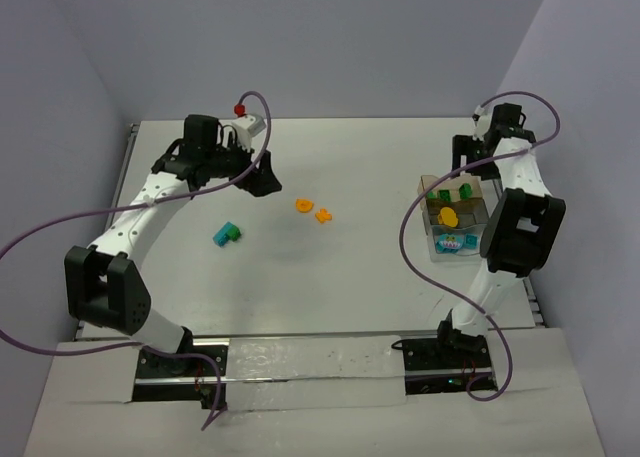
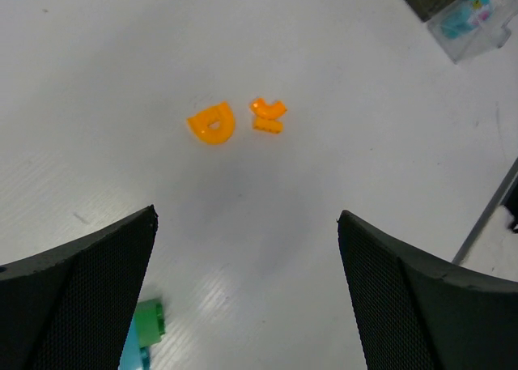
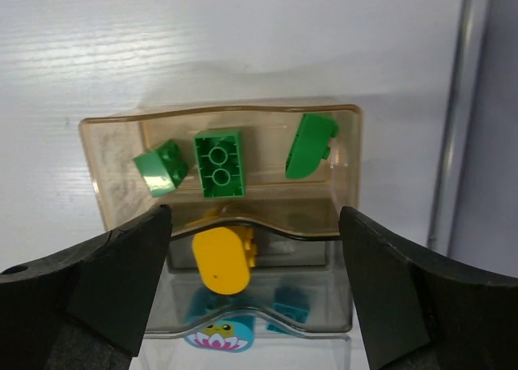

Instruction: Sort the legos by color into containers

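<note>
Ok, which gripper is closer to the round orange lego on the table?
Left. The left gripper hovers just short of the round orange lego; the right gripper is far off, above the containers.

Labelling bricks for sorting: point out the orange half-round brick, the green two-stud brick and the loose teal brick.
orange half-round brick (image 2: 212,135), left wrist view, curved edge.
green two-stud brick (image 3: 218,163), right wrist view, between its studs.
teal brick (image 1: 225,237), top external view, its middle.
</note>
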Robot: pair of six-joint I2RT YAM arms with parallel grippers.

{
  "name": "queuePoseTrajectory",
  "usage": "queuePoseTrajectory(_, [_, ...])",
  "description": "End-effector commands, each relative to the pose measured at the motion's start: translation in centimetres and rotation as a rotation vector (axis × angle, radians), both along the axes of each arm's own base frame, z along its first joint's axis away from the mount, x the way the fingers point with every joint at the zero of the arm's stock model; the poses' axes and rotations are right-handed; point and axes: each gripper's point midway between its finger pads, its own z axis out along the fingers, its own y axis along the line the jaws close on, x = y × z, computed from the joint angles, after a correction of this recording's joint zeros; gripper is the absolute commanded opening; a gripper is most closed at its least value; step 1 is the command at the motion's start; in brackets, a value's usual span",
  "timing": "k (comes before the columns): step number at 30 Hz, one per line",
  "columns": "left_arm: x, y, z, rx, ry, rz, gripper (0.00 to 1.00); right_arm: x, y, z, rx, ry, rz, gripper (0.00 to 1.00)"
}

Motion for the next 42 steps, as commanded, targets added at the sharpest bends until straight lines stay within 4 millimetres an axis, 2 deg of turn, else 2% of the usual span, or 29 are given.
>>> queuePoseTrajectory(1, [-0.7, 3.6, -0.6, 0.102, -0.024, -0.002, 0.99, 0.4, 2.8, 4.8, 0.017, -0.099, 0.067, 0.92])
queuePoseTrajectory(3, [-1.4, 5.0, -1.5, 0.181, -0.065, -0.097, 0.99, 0.3, 3.8, 5.8, 0.031, -0.117, 0.085, 0.93])
queuePoseTrajectory(4, [-2.4, 6.5, -2.4, 0.220, -0.025, -0.116, 0.99, 0.0, 4.3, 6.8, 0.036, -0.135, 0.093, 0.93])
queuePoseTrajectory(6, [-2.7, 8.5, -3.1, 0.275, -0.037, -0.138, 0.99, -0.2, 5.1, 8.0, 0.050, -0.156, 0.106, 0.93])
queuePoseTrajectory(8, [-3.2, 11.2, -3.6, 0.349, -0.084, -0.192, 0.99, -0.6, 6.9, 9.5, 0.088, -0.183, 0.147, 0.93])
queuePoseTrajectory(11, [-2.6, 13.7, -5.3, 0.444, -0.062, -0.121, 0.94, -1.3, 8.9, 10.5, 0.088, -0.196, 0.189, 0.93])
queuePoseTrajectory(13, [-2.1, 15.6, -7.1, 0.516, 0.013, -0.016, 0.85, -1.8, 10.0, 11.1, 0.083, -0.209, 0.211, 0.93])
queuePoseTrajectory(16, [-3.4, 17.0, -9.6, 0.549, 0.099, 0.058, 0.79, -2.5, 12.0, 11.7, 0.092, -0.224, 0.245, 0.94])
queuePoseTrajectory(18, [-3.6, 17.8, -10.4, 0.582, 0.098, 0.103, 0.78, -2.8, 13.0, 12.1, 0.103, -0.227, 0.260, 0.94])
queuePoseTrajectory(22, [-4.3, 18.4, -12.0, 0.599, 0.148, 0.161, 0.75, -3.0, 14.7, 12.8, 0.134, -0.242, 0.285, 0.94])
queuePoseTrajectory(26, [-4.1, 18.0, -13.0, 0.575, 0.178, 0.157, 0.73, -3.2, 16.1, 13.4, 0.182, -0.258, 0.303, 0.95])
queuePoseTrajectory(28, [-3.7, 17.6, -13.3, 0.554, 0.178, 0.160, 0.72, -3.4, 16.6, 13.2, 0.211, -0.257, 0.294, 1.00])
queuePoseTrajectory(30, [-3.6, 17.3, -13.6, 0.541, 0.191, 0.163, 0.70, -3.5, 16.8, 12.8, 0.220, -0.253, 0.289, 1.00])
queuePoseTrajectory(32, [-3.2, 16.9, -14.3, 0.520, 0.201, 0.166, 0.68, -3.9, 18.3, 12.2, 0.238, -0.242, 0.317, 1.00])
queuePoseTrajectory(37, [-3.0, 16.2, -15.6, 0.512, 0.218, 0.148, 0.63, -4.0, 18.7, 11.8, 0.244, -0.234, 0.325, 1.00])
queuePoseTrajectory(42, [-3.3, 15.2, -16.4, 0.500, 0.246, 0.106, 0.63, -3.8, 18.7, 11.5, 0.243, -0.222, 0.331, 1.00])
